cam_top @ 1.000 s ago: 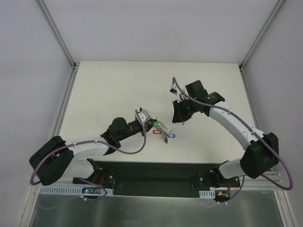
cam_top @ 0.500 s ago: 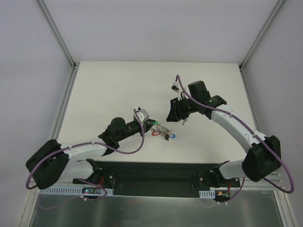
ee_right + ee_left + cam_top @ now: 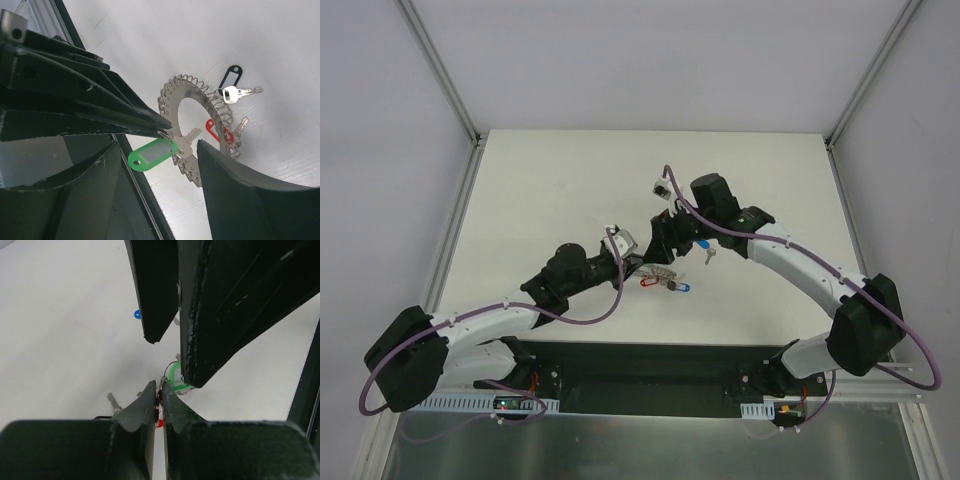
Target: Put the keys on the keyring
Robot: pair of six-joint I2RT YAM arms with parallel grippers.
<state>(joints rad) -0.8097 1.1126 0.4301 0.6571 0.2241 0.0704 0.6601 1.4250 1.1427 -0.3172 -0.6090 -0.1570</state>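
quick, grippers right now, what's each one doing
Left gripper: shut on the keyring, pinching its rim.
Right gripper: open, fingers either side of the green-tagged key, not gripping it.

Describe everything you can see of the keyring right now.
The keyring is a wide, flat, silvery metal band with wire coil running along its rim. The left claw, shut, pinches its edge. A black-tagged key and a red-tagged key sit at its rim; the green-tagged key lies across the band beside the pinch. The open right claw straddles it. Whether it rests on the table is unclear.
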